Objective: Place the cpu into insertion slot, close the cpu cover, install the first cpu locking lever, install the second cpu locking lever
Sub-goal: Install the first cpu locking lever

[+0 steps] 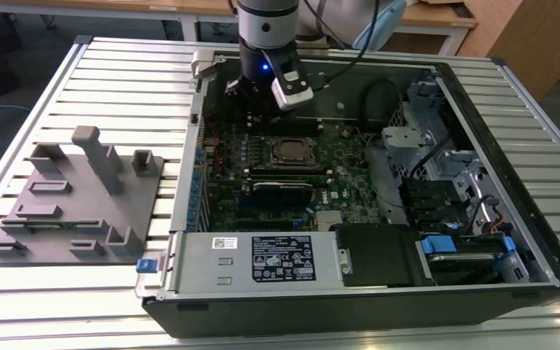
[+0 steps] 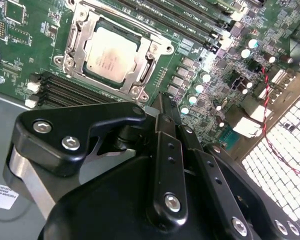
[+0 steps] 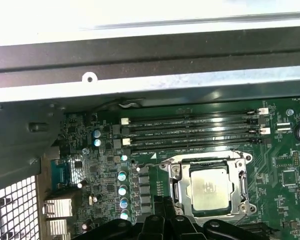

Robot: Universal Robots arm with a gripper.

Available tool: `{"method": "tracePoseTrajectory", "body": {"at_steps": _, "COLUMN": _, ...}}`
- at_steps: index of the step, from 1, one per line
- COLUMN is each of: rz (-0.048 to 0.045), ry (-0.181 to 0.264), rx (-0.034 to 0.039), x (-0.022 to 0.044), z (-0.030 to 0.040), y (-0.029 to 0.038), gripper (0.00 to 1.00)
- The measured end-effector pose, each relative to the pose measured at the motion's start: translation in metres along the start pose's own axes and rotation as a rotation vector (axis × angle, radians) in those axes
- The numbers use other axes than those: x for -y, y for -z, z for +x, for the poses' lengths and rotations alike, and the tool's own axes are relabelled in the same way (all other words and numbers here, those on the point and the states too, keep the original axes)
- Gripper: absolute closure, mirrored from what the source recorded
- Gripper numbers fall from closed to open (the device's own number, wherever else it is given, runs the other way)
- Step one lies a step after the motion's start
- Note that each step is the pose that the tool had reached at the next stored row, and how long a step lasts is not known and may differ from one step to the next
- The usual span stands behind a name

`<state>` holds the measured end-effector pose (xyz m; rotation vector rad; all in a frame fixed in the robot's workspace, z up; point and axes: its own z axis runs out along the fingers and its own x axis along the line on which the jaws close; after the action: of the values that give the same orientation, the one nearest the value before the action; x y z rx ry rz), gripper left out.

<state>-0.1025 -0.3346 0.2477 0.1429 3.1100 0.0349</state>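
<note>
Reading from the exterior view's left, we first meet a grey moulded fixture block (image 1: 71, 200) on the ribbed metal surface (image 1: 114, 73), well apart from the small square, silver-rimmed insertion slot (image 1: 293, 163). Next is the black end effector (image 2: 161, 101), hanging over the green circuit board (image 1: 343, 157), just beyond the slot and a little to its left. We judge it clenched, with nothing in it. From it the slot lies ahead and below, near but not touching. In the slot the square silver-grey cpu (image 2: 111, 55) sits flat, and the thin silvery windowed cpu cover (image 2: 144, 70) lies down around it. The chip has no long axis; the long black memory slots (image 3: 190, 134) run along the slot's side. Whether the locking levers are hooked we cannot tell.
</note>
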Motion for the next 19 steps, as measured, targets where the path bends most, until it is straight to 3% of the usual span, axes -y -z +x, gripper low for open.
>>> {"method": "tracePoseTrajectory", "body": {"at_steps": 5, "rz": -0.0005, "ry": 0.0, "rx": 0.0018, "x": 0.0011, "z": 0.0113, "y": 0.0, "gripper": 0.89}}
{"method": "tracePoseTrajectory", "body": {"at_steps": 19, "rz": -0.0013, "ry": 0.019, "rx": 0.0039, "x": 0.0015, "z": 0.015, "y": -0.0001, "gripper": 0.89}}
